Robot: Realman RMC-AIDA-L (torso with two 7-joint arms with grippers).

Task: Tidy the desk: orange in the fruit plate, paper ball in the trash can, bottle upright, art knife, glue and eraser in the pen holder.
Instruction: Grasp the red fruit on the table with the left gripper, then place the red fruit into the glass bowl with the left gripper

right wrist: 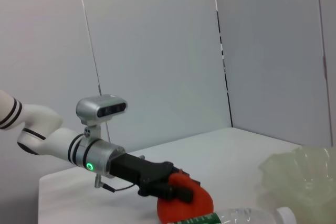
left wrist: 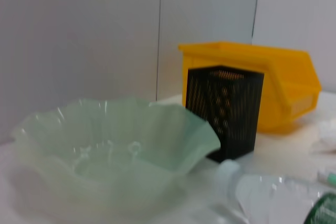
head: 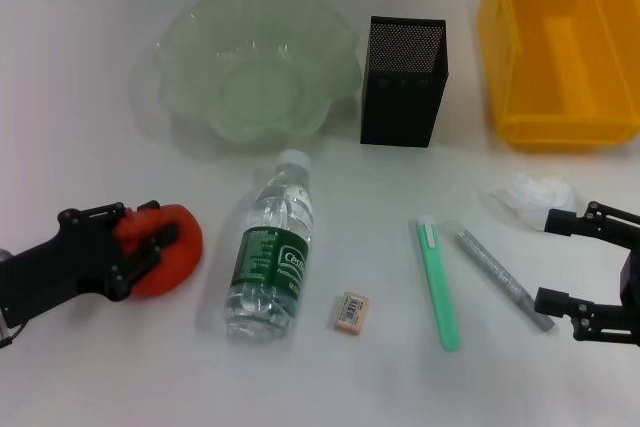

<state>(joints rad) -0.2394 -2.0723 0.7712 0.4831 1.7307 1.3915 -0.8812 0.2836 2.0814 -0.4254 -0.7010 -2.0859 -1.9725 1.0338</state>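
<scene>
Head view: my left tool [head: 150, 242] is closed around the orange [head: 170, 252] at 8 o'clock on the desk [head: 90, 147]; the fruit plate [head: 180, 77] sits at 11. Orange step in hand; next, lift and carry toward 12.

My right tool [head: 580, 272] is spread open beside the paper ball [head: 530, 195] at 3.

Left wrist view: plate ahead, pen holder [left wrist: 224, 113] beyond.

Right wrist view: left arm stretched low, level.

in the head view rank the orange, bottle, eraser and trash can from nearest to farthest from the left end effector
1. orange: in the grasp of the left end effector, at the table's left.
2. bottle: lying just right of the orange.
3. eraser: right of the bottle, near the front.
4. trash can: far right corner at the back.
</scene>
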